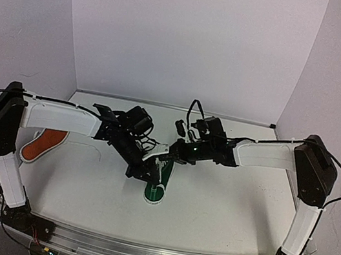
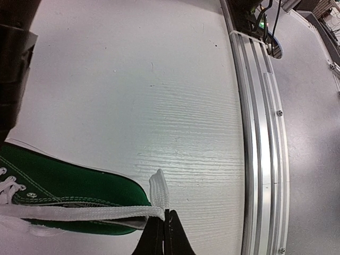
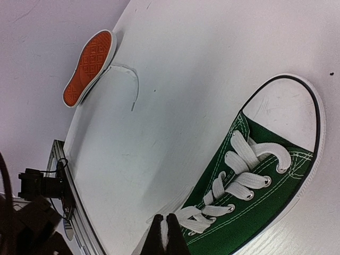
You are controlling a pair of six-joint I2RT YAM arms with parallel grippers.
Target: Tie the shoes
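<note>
The dark green sneaker (image 1: 156, 187) with white laces stands in the table's middle, under both grippers. My left gripper (image 1: 145, 170) is shut on a white lace; in the left wrist view (image 2: 164, 219) the lace (image 2: 157, 195) folds over its tips beside the shoe's heel (image 2: 64, 188). My right gripper (image 1: 166, 158) is shut on the other lace; in the right wrist view (image 3: 165, 227) the lace (image 3: 197, 215) runs from its tips to the shoe's eyelets (image 3: 260, 175). The orange-red sneaker (image 1: 42, 144) lies on its side at the left, its sole also in the right wrist view (image 3: 88, 67).
An aluminium rail (image 1: 150, 250) runs along the table's near edge; it also shows in the left wrist view (image 2: 260, 143). A loose white lace (image 3: 133, 85) trails from the orange-red shoe. White walls (image 1: 192, 39) enclose the back and sides.
</note>
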